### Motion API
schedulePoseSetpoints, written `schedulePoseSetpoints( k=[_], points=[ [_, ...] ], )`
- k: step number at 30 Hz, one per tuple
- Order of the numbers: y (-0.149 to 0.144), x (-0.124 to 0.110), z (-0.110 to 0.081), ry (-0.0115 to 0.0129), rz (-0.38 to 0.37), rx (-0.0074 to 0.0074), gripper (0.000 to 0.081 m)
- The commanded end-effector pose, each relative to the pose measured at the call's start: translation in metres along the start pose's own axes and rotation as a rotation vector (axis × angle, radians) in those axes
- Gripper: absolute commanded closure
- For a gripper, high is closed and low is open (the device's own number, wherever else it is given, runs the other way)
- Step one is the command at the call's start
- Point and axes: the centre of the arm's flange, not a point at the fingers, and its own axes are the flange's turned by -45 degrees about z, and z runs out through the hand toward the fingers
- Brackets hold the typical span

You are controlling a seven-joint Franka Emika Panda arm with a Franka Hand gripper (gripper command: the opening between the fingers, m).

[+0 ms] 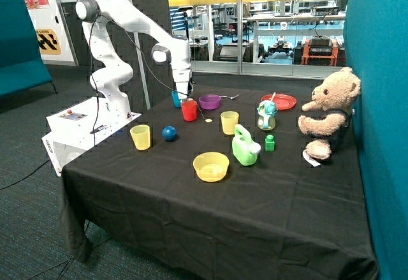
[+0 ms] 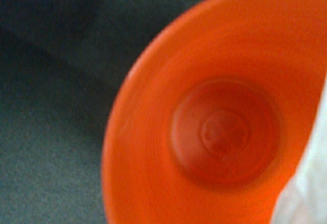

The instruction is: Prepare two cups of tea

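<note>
The gripper (image 1: 185, 96) hangs directly above the upright red cup (image 1: 189, 110), whose open mouth faces it. A pale thing, maybe a tea bag (image 2: 306, 183), sits at the gripper. I cannot tell its grip.

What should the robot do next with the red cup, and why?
Probably let the pale thing drop into the red cup. The gripper hangs right over it, the wrist view looks straight into the cup's empty bottom, and that pale thing, maybe a tea bag, sits at its rim.

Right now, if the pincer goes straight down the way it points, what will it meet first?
Most likely the red cup: the pincer hangs just over its rim, and the wrist view looks straight into the cup's bare bottom. A pale edge shows at one corner of that view; what it is cannot be told.
</note>
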Motion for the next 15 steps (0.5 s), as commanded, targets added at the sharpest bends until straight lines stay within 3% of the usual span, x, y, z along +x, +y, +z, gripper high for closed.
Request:
schedulePoseSetpoints(
  k=[1,15],
  points=[
    [0.0036,0.0016,0.009,-0.0045,0.003,0.0018,0.0808],
    [-0.0024,0.0105,0.0083,-0.0045,-0.014,0.0019,0.0808]
  ],
)
